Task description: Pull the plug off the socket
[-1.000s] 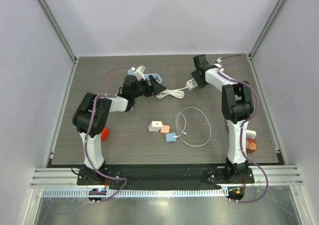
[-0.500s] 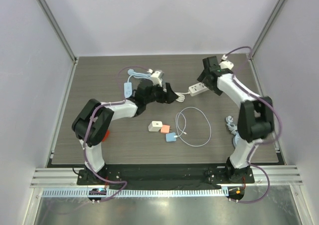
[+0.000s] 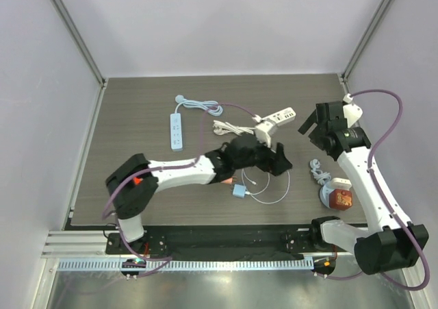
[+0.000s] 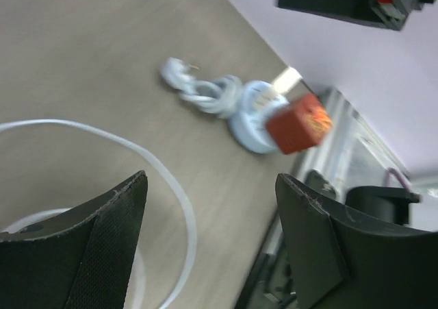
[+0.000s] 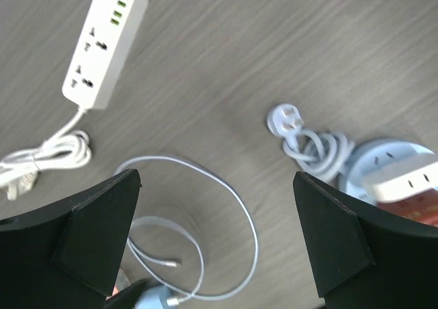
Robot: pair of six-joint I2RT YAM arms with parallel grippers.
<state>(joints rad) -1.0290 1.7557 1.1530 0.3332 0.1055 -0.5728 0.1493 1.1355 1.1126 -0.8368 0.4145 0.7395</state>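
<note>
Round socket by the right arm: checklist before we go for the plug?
1. Left gripper open, nothing held: ok.
2. Right gripper open, nothing held: ok.
3. Round socket seen by both wrist cameras: ok.
4. White plug sits on the socket; seated or loose: cannot tell.
5. A gripper at the plug: not ok, both are apart from it.
6. Coiled cord lies beside the socket, clear of both grippers: ok.

Robot lab: alu-frame cell [image 3: 76, 38] w/ white panels [image 3: 219, 21].
</note>
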